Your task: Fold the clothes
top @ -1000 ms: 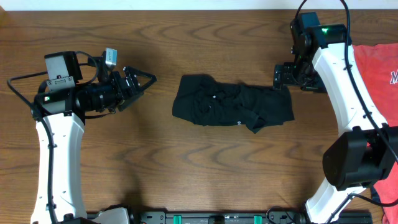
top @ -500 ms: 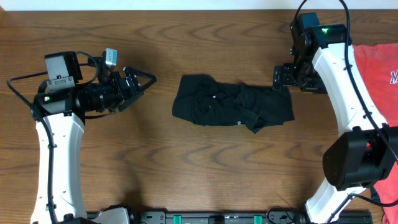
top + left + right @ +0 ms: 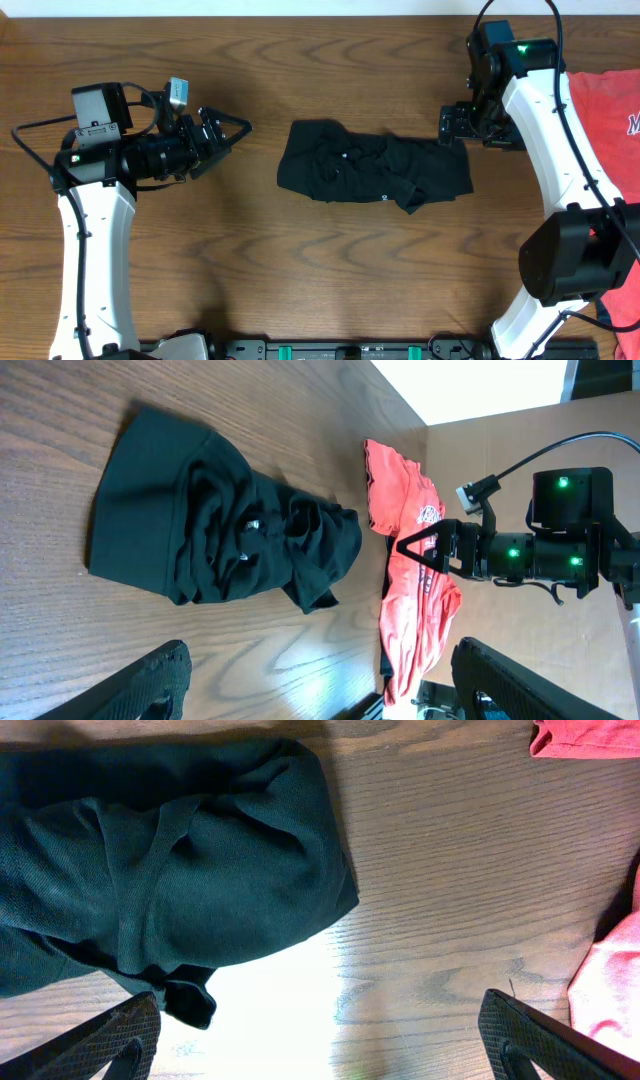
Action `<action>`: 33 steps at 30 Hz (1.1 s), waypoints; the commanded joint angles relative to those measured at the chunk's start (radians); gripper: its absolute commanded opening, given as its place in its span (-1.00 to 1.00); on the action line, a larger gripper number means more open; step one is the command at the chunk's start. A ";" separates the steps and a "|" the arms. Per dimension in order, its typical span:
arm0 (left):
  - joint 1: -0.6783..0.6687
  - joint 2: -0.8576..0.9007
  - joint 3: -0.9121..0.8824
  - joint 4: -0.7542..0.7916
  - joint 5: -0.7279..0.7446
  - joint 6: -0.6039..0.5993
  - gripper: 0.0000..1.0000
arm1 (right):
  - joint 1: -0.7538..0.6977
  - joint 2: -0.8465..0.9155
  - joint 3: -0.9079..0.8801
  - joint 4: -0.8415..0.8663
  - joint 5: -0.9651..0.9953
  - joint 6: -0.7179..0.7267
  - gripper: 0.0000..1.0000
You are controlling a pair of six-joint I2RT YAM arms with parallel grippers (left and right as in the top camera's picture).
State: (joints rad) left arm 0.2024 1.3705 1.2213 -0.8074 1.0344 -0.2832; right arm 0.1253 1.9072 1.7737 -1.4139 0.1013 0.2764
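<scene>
A: Status on the clothes?
B: The clothes (image 3: 375, 172) lie bunched in 1 black heap mid-desk (image 3: 300, 290), between my 2 claws. Not folded.
A: Left claw?
B: Left claw (image 3: 237, 130) is spread wide and empty. It sits off the heap's left edge, aimed at it, not touching.
A: Right claw?
B: Right claw (image 3: 452, 127) is spread wide too, gripping nothing. It sits at the heap's right end. The wrist view shows the fabric's rounded end nearer 1 finger (image 3: 110, 1035), with bare wood across the rest of the gap. Contact with the cloth: cannot tell.
A: Anything else?
B: 1 red-orange T-shirt (image 3: 605, 110) at the desk's right edge, beyond my right claw, apart from the black heap.
</scene>
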 commanded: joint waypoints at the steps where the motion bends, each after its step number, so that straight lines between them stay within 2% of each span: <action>1: 0.007 -0.019 0.001 -0.003 0.012 0.021 0.70 | -0.016 -0.010 0.015 -0.002 -0.005 -0.013 0.99; 8: 0.006 -0.019 0.001 -0.007 0.011 0.050 0.70 | -0.016 -0.010 0.015 -0.015 -0.005 -0.012 0.98; 22: -0.084 -0.003 -0.021 -0.022 -0.207 0.085 0.70 | -0.012 -0.010 0.015 -0.027 -0.009 -0.016 0.99; 28: -0.190 0.090 -0.021 -0.018 -0.369 0.108 0.70 | -0.011 -0.010 0.015 -0.030 -0.071 -0.017 0.99; 33: -0.217 0.219 -0.021 0.040 -0.369 0.108 0.70 | -0.002 -0.010 0.015 -0.034 -0.109 -0.019 0.98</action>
State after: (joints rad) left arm -0.0124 1.5303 1.2160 -0.7837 0.7113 -0.2001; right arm 0.1257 1.9072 1.7737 -1.4441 0.0303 0.2729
